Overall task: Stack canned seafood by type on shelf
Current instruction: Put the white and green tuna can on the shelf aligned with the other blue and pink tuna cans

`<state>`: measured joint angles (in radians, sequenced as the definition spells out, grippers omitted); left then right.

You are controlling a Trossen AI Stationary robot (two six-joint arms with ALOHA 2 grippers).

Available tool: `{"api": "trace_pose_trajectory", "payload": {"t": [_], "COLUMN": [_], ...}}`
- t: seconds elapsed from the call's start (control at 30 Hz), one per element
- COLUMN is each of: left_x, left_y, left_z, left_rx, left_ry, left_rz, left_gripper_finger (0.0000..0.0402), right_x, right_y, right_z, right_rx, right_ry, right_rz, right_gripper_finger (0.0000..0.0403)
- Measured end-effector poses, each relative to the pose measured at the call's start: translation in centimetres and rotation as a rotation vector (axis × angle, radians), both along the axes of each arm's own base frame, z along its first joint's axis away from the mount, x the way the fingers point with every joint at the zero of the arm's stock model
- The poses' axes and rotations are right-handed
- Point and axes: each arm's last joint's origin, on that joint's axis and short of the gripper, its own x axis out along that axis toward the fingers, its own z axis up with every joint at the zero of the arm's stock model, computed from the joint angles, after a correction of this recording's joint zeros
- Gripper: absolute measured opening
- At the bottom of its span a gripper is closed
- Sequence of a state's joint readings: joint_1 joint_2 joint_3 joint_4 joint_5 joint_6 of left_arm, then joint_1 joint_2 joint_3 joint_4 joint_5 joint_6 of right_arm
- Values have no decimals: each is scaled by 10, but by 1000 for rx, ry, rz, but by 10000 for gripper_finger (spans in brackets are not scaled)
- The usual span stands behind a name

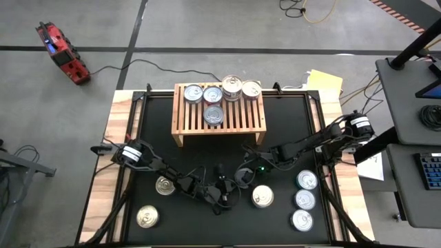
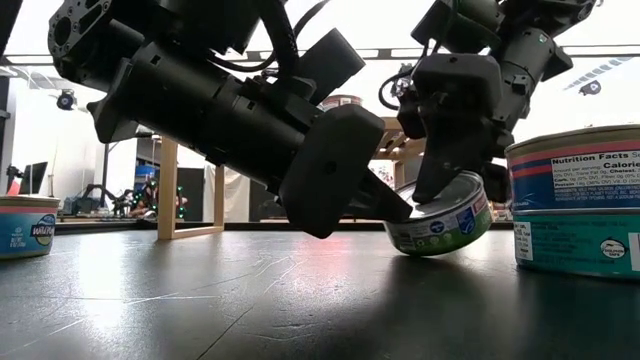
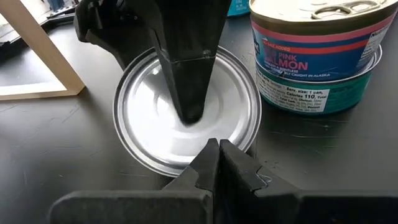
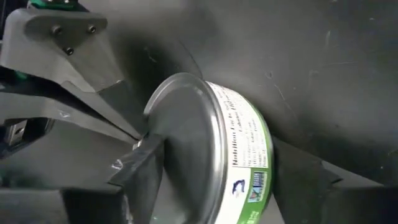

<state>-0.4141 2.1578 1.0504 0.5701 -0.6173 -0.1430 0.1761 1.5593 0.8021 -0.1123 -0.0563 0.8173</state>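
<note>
The right claw [image 2: 447, 190] is clamping a green-labelled tin [image 2: 440, 222] near the middle of the bench [image 1: 158, 127], one finger on the lid and one beneath, tipping it up on its edge. The left claw [image 3: 214, 163], fingers pressed together, is bracing against the tin's rim. The step in hand looks like picking up this tin; next it needs lifting clear and carrying far to the shelf [image 1: 219, 110], onto matching tins there. The bench is a black mat on pale wood. Beyond it are grey floor, cables and a red device [image 1: 62, 53].
</note>
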Motion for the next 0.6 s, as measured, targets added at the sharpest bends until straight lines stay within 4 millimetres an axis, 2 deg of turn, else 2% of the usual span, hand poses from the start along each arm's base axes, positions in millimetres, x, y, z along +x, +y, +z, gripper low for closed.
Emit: {"api": "trace_pose_trajectory", "payload": {"t": [0.33, 0.47, 0.6], "left_x": [-1, -1, -2], "left_y": [1, 1, -2], "left_z": [-3, -3, -1], "left_rx": [-16, -29, -29], "left_ry": [10, -5, -5], "left_rz": [11, 38, 24], "left_gripper_finger": [0, 3, 28], "right_x": [8, 9, 9], "right_y": [2, 2, 2], "right_z": [10, 11, 11], "right_rx": [-14, -23, -34], "right_ry": [-49, -64, -65], "right_rz": [42, 57, 65], "right_gripper_finger": [126, 123, 123]}}
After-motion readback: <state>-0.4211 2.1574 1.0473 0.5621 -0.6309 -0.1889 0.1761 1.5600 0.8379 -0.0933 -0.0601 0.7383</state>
